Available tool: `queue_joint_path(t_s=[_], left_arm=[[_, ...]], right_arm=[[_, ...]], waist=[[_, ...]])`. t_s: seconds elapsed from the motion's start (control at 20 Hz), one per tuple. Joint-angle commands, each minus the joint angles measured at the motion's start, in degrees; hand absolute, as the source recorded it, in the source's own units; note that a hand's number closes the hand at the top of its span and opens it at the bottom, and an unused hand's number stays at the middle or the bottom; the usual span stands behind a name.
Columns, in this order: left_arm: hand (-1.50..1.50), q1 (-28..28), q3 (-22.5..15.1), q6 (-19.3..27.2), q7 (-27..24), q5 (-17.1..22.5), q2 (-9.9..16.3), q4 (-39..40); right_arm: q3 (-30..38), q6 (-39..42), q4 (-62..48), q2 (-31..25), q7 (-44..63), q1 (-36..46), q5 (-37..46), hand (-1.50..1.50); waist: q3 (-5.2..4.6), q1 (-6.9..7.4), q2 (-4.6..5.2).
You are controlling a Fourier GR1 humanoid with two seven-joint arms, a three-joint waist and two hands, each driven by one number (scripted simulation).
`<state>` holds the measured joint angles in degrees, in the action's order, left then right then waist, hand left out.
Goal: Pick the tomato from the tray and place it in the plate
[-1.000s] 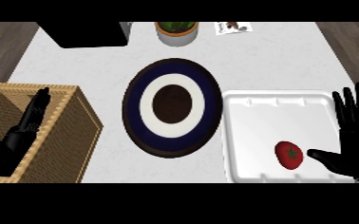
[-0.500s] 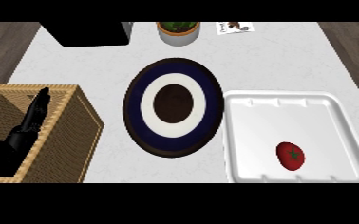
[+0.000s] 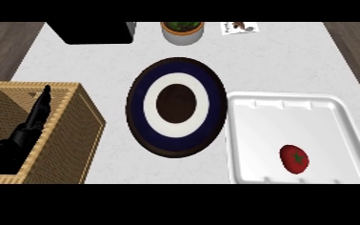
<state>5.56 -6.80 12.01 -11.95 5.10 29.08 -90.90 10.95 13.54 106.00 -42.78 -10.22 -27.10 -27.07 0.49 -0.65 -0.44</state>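
Tomato (image 3: 294,158) sits in the white tray (image 3: 267,124), near-middle part of it, lying on the tray floor, green stem patch facing up. Nothing touches it.

Tray is at the right of the table (image 3: 281,62), its left rim just beside the plate (image 3: 177,106), close enough that I can't tell whether the rims touch. Plate carries nothing: dark outer rim, navy ring, white ring, dark brown centre.

Left robot hand (image 3: 28,124): a black shape at the left edge, lying over the open wicker basket (image 3: 77,124) with a narrow tip pointing away from the robot. Can't tell how its fingers are set or whether it has hold of anything.

Right robot hand: not in frame, so nothing to say about its state.

Far edge of the table:
- black box (image 3: 95,32) at far left, partly cut off by the frame
- small pot with a green plant (image 3: 183,31) in the middle
- a card or paper (image 3: 239,27) to the right of the pot, white with brownish marks; any writing on it is too small to read

No readable brand, label or text anywhere on the tray, plate, basket or box.

Table top is pale with light mottling; dark wood floor shows at both far corners.
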Motion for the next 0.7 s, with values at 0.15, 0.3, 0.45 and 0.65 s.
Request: queue_joint_path(t_s=[0.15,0.3,0.45,0.65], left_arm=[[0.00,-0.1,0.3,0.4,1.2,-2.3,0.1,6.6],[0.00,-0.2,-0.6,0.3,4.5,-1.9,-0.2,4.6],[0.00,-2.2,0.1,0.7,6.1,-2.8,0.1,4.5],[0.00,-1.2,-0.2,0.2,5.1,-2.9,-0.6,4.5]], right_arm=[[-3.3,3.1,-4.7,-6.0,7.5,5.1,6.0,-1.50],[-6.6,4.9,-6.3,-6.0,9.4,7.3,7.7,-1.50],[-7.4,7.3,-8.4,-8.3,11.9,11.5,8.9,-1.50],[-12.2,8.8,-12.4,-9.1,12.1,15.5,16.6,-1.50]], waist=[[-0.52,1.28,0.80],[-0.45,1.50,0.73],[-0.45,1.67,0.77],[-0.41,2.32,0.84]])
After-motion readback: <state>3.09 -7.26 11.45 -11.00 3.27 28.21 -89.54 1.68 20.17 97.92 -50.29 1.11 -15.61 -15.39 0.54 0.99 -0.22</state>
